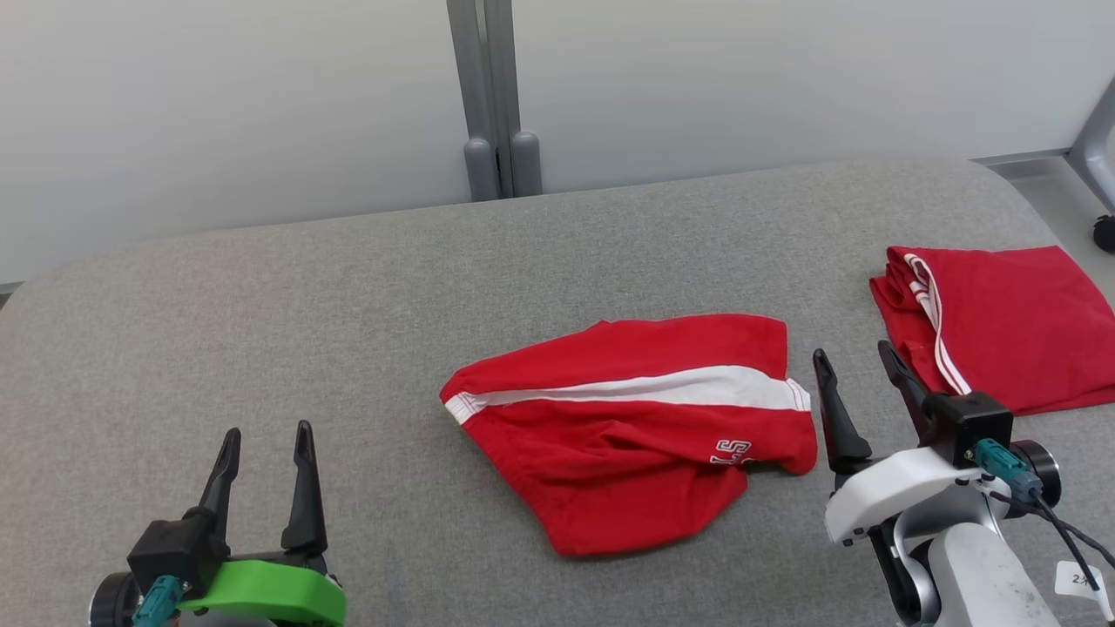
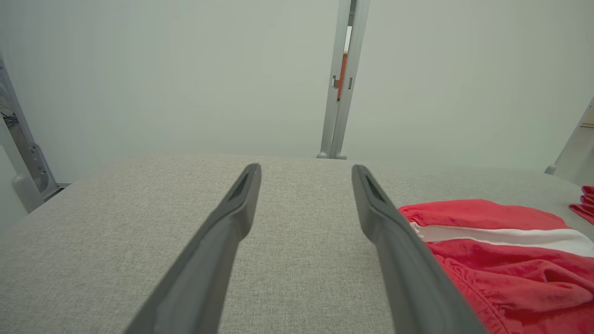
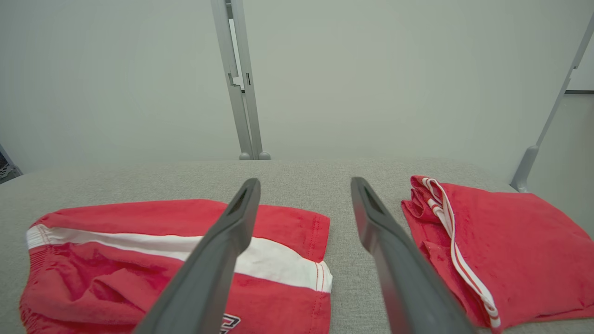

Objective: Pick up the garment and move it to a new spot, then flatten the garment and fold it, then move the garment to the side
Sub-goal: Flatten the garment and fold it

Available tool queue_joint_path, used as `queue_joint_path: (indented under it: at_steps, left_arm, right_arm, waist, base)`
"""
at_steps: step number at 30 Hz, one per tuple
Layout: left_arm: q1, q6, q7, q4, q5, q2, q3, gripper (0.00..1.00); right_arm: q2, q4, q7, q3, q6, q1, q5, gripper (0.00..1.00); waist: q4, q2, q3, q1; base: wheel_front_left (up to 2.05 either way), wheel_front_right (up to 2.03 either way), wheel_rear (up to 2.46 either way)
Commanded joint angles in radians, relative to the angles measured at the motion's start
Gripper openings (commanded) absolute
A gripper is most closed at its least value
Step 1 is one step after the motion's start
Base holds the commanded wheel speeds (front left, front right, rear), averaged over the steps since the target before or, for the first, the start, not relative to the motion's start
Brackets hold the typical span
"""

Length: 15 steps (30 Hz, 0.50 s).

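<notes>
Left claw (image 1: 267, 430), right claw (image 1: 852, 351) both spread empty, garment (image 1: 627, 427) between, folded cloth (image 1: 1019, 322) near table (image 1: 261, 305) edge

The shorts (image 1: 627, 427) are red with a broad white stripe and white outlined lettering. The folded garment (image 1: 1019, 322) is red with white-and-red striped trim. The table cover (image 1: 261, 331) is heathered grey. The left gripper (image 1: 268, 428) is black on a green mount, the right gripper (image 1: 852, 350) black on white.

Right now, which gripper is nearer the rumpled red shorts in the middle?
The right gripper: it stands just right of the shorts. The left gripper is well off to their left.
</notes>
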Motion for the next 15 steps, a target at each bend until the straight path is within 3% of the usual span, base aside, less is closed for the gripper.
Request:
queue_joint_path:
  at_steps: [1, 15]
  left_arm:
    - [0.014, -0.006, 0.000, 0.002, 0.006, -0.003, 0.009, 1.00]
    - [-0.004, -0.035, 0.000, 0.031, 0.016, -0.021, 0.028, 1.00]
  right_arm:
    - [-0.003, 0.004, -0.007, 0.001, -0.002, 0.007, 0.006, 1.00]
    - [0.001, 0.000, -0.010, -0.006, -0.002, 0.010, 0.003, 1.00]
  waist:
    - [-0.001, 0.0000, 0.000, 0.0000]
    - [-0.002, 0.0000, 0.002, 0.0000]
  base:
    - [0.00, 0.00, 0.00]
    - [0.00, 0.00, 0.00]
